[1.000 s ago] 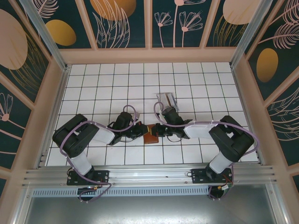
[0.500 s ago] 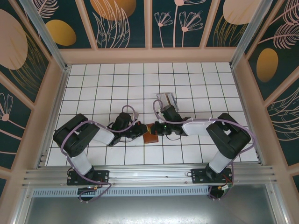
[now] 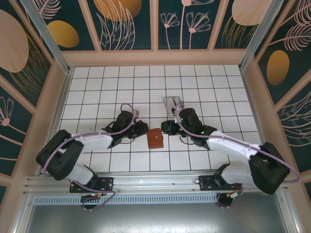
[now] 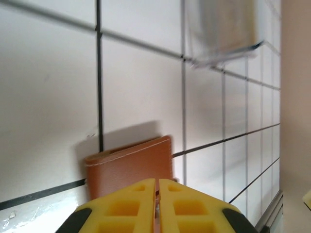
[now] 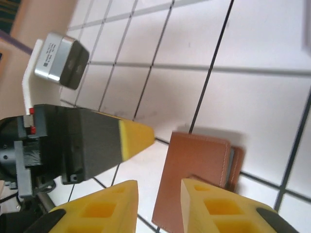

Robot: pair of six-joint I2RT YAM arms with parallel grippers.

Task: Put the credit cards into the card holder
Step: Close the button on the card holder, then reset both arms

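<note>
The card holder (image 3: 155,140) lies flat and folded shut on the table (image 3: 97,87), about midway between the left and right edges and somewhat closer to the near edge. It is almost square, its slightly longer side running near to far with a small tilt. In the right wrist view a thin grey edge peeks from between its flaps on one side. The left gripper (image 3: 144,129) sits just left of it, its yellow fingers pressed almost together with nothing between them. The right gripper (image 3: 165,127) is just beyond its far right corner, jaws moderately apart and empty. A clear case (image 3: 173,103) rests farther back.
</note>
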